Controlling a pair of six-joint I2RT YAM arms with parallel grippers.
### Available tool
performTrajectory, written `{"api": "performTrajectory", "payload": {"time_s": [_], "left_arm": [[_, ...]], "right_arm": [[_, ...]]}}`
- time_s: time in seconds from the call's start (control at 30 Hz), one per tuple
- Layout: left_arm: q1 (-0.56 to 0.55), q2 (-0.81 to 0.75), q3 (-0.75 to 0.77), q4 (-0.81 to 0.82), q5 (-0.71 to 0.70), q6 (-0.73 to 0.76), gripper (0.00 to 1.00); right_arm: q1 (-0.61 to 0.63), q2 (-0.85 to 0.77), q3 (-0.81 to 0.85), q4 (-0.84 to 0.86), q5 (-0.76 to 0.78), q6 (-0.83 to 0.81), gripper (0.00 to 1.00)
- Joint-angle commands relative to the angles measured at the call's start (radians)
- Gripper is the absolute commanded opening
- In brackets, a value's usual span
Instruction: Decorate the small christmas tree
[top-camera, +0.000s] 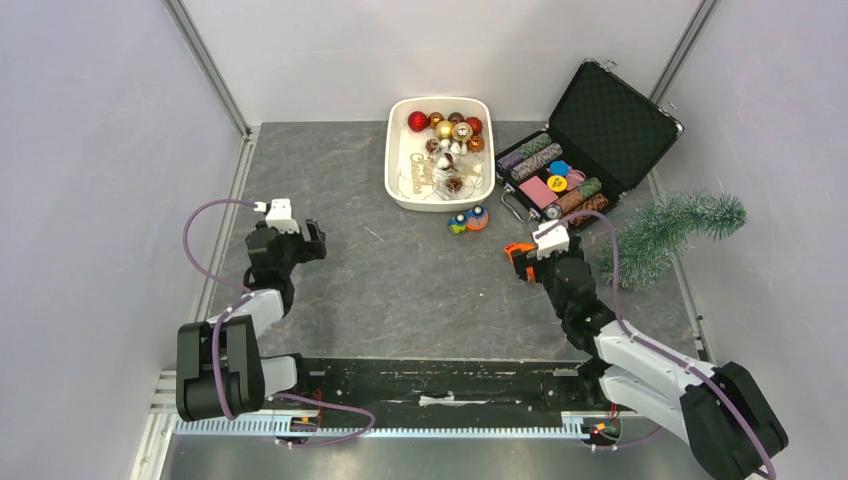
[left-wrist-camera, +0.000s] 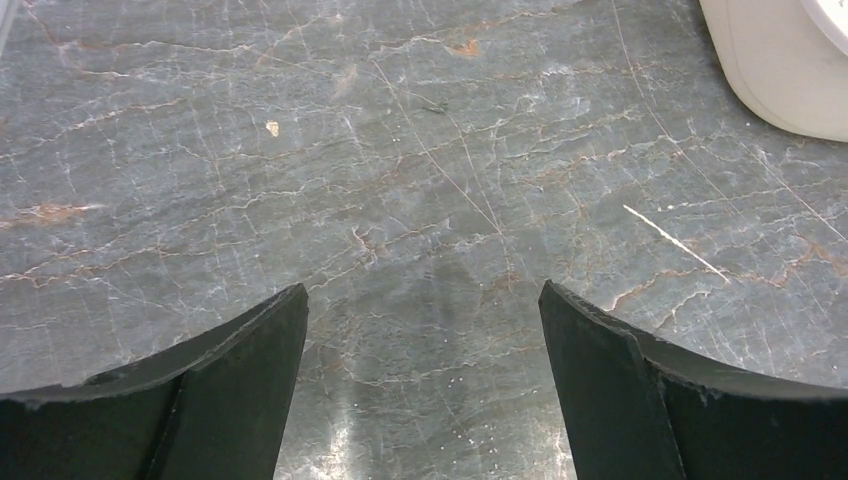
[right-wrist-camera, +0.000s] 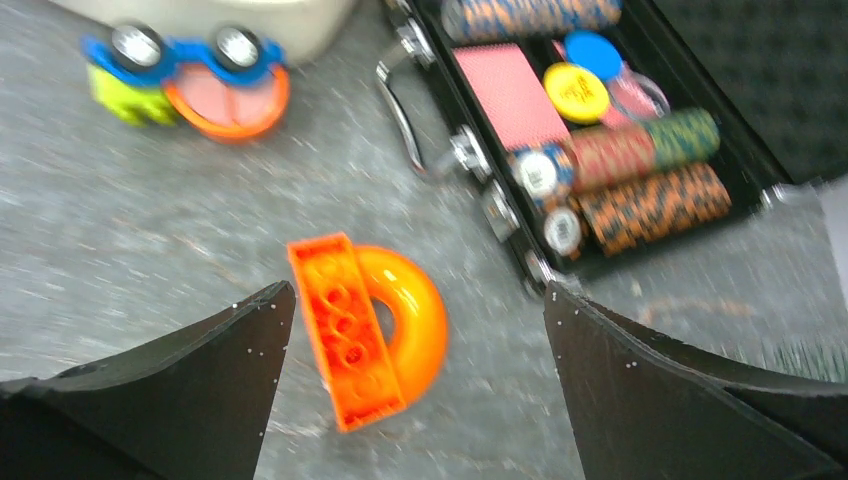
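Note:
The small christmas tree (top-camera: 668, 230), frosted green and bristly, lies tilted on its side at the right edge of the table. A white tray (top-camera: 402, 190) at the back centre holds several red, gold and brown baubles (top-camera: 445, 127). My left gripper (top-camera: 312, 240) is open and empty over bare grey table at the left; its view shows only the table and the tray's corner (left-wrist-camera: 780, 70). My right gripper (top-camera: 522, 257) is open and empty above an orange arch-shaped toy block (right-wrist-camera: 370, 325), which lies on the table between the fingers, left of the tree.
An open black case (top-camera: 600, 130) with poker chips and cards stands at the back right; it also shows in the right wrist view (right-wrist-camera: 600, 140). A small blue, green and orange toy (top-camera: 468, 220) lies in front of the tray, and shows in the right wrist view (right-wrist-camera: 190, 80).

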Motion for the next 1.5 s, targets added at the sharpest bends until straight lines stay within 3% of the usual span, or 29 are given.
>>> {"api": "performTrajectory", "payload": {"time_s": [0.0, 0.13, 0.27, 0.47, 0.63, 0.77, 0.93, 1.13, 1.47], "left_arm": [[0.004, -0.02, 0.03, -0.008, 0.067, -0.04, 0.92], [0.004, -0.034, 0.014, -0.005, 0.107, -0.013, 0.92], [0.004, -0.023, 0.007, 0.01, 0.147, 0.032, 0.92], [-0.002, -0.031, 0.186, -0.269, 0.492, 0.152, 0.92], [-0.058, -0.049, 0.375, -0.506, 0.508, 0.176, 0.92], [-0.214, -0.078, 0.472, -0.664, 0.413, 0.252, 0.92], [-0.306, -0.062, 0.56, -0.781, 0.408, 0.261, 0.92], [-0.369, -0.046, 0.602, -0.815, 0.397, 0.27, 0.92], [-0.405, -0.075, 0.608, -0.843, 0.35, 0.284, 0.91]], "right_arm": [[-0.002, -0.058, 0.184, -0.175, -0.241, 0.038, 0.98], [-0.002, -0.111, 0.306, -0.3, -0.481, 0.038, 0.98], [-0.002, -0.167, 0.432, -0.419, -0.459, 0.061, 0.98], [-0.002, -0.148, 0.736, -0.704, -0.191, 0.008, 0.98], [-0.003, 0.035, 1.003, -0.902, 0.094, -0.036, 0.98], [-0.002, 0.188, 1.154, -0.974, 0.362, -0.041, 0.98], [-0.003, 0.187, 1.23, -0.998, 0.572, -0.021, 0.98], [-0.002, 0.143, 1.256, -1.025, 0.859, -0.131, 0.98], [-0.003, -0.075, 1.128, -0.95, 0.927, -0.147, 0.98]]}}
